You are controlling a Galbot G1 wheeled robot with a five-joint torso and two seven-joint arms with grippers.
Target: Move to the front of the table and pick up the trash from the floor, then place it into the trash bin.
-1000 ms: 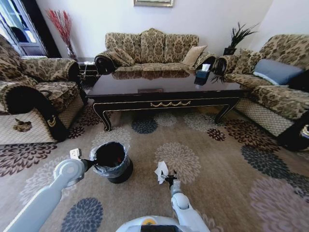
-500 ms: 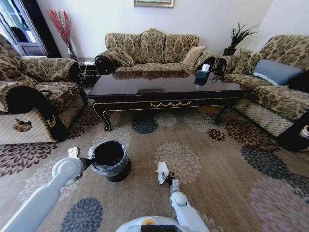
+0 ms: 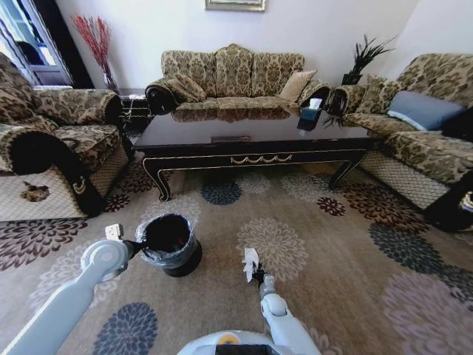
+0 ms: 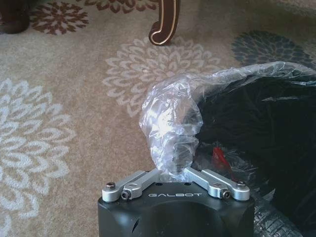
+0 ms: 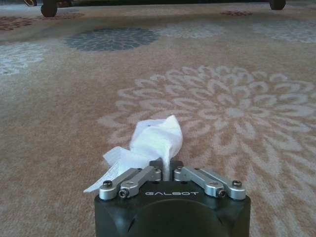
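While the right gripper (image 5: 166,170) has its jaws pinched tight on crumpled white paper (image 5: 150,143), the left gripper (image 4: 174,173) clamps the trash bin's (image 3: 170,248) liner bag (image 4: 170,126).

place: home living room | evidence: patterned sofas (image 3: 233,74), coffee table (image 3: 251,137), floral carpet (image 3: 355,244), framed picture (image 3: 235,4)

The trash bin (image 3: 169,245) stands on the carpet (image 3: 332,259) before the table (image 3: 251,140), with the crumpled paper (image 3: 250,262) to its right, and sofas (image 3: 233,78) sit behind and beside the table.
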